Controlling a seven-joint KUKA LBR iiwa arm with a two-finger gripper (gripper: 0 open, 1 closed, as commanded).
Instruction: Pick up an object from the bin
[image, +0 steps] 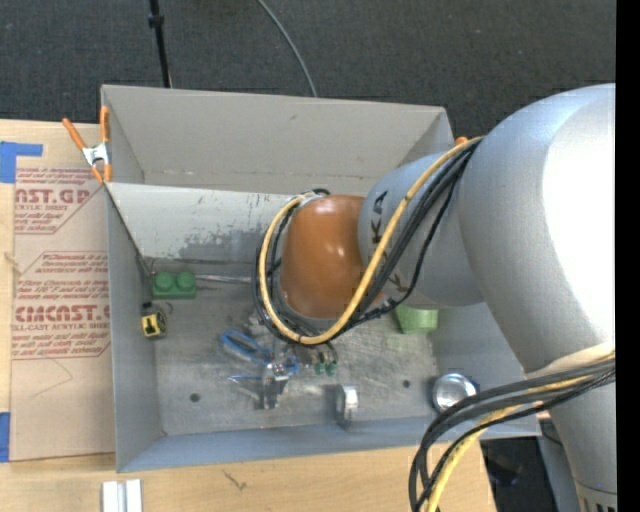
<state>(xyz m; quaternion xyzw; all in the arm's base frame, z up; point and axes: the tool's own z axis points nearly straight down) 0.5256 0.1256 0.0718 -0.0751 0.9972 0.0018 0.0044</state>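
claw low over the middle of the bin floor, under the orange cover on the wrist. cannot tell whether spread or pressed together, with much of it hidden by that cover and the cables.

nearest to it, a small tangle of thin blue pieces, lying just to the view's left of the claw and partly beneath it. long axis of the clearest blue piece running roughly left to right across the floor, a little tilted. probably the thing being gone for, though nothing seen pinched.

so likely at the reach-and-close step, with the lift not yet done. for a clean hold, would need a slight shift toward the view's left and a grip across the narrow width, not along it.

near the claw, toward the lower right, a small grey metal piece. well apart: green block by the left wall, green ring and silver cap toward the right.
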